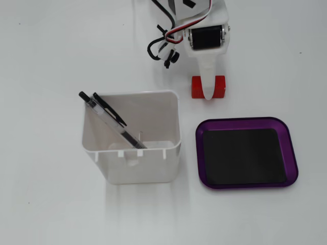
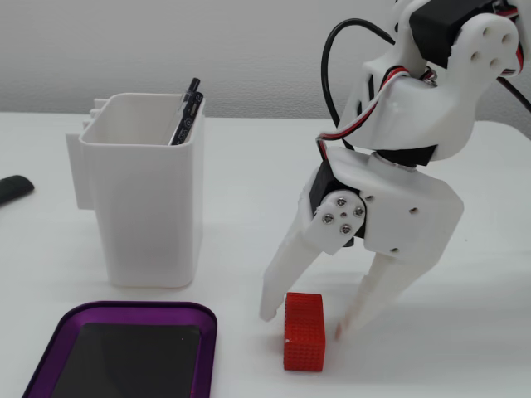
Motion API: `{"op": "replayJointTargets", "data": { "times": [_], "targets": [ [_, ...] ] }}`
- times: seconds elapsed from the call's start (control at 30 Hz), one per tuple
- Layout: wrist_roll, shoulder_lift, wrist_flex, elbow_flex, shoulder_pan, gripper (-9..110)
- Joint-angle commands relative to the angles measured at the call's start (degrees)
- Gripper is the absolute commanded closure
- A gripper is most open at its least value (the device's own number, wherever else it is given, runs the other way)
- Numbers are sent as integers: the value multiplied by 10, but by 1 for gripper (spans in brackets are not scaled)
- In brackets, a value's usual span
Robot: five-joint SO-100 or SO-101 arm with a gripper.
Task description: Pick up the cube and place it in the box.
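Note:
The red cube (image 1: 197, 87) lies on the white table just under the arm, above the tray in this fixed view. From the lower fixed view the cube (image 2: 304, 340) sits between the two white fingers. My gripper (image 2: 304, 322) is open, its fingertips down near the table on either side of the cube, with small gaps. From above, the gripper (image 1: 208, 86) has one finger crossing over the cube's middle. The purple box (image 1: 246, 121), with a black floor, is empty; its corner shows at the bottom left (image 2: 124, 308).
A tall white container (image 1: 153, 168) holding two pens (image 1: 110, 118) stands left of the tray; in the lower fixed view the container (image 2: 145, 215) is behind the tray. A black object (image 2: 12, 189) lies at the left edge. The arm's cables (image 1: 161, 43) hang by the wrist.

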Motion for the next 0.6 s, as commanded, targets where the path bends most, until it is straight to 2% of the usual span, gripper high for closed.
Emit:
{"op": "replayJointTargets", "data": {
  "times": [0.0, 0.23, 0.33, 0.57],
  "targets": [
    [-4, 4, -16, 6, -3, 83],
    [-31, 4, -16, 9, -4, 101],
    [-39, 4, -16, 9, -4, 102],
    [-128, 62, 1, -41, -6, 102]
  ]
}}
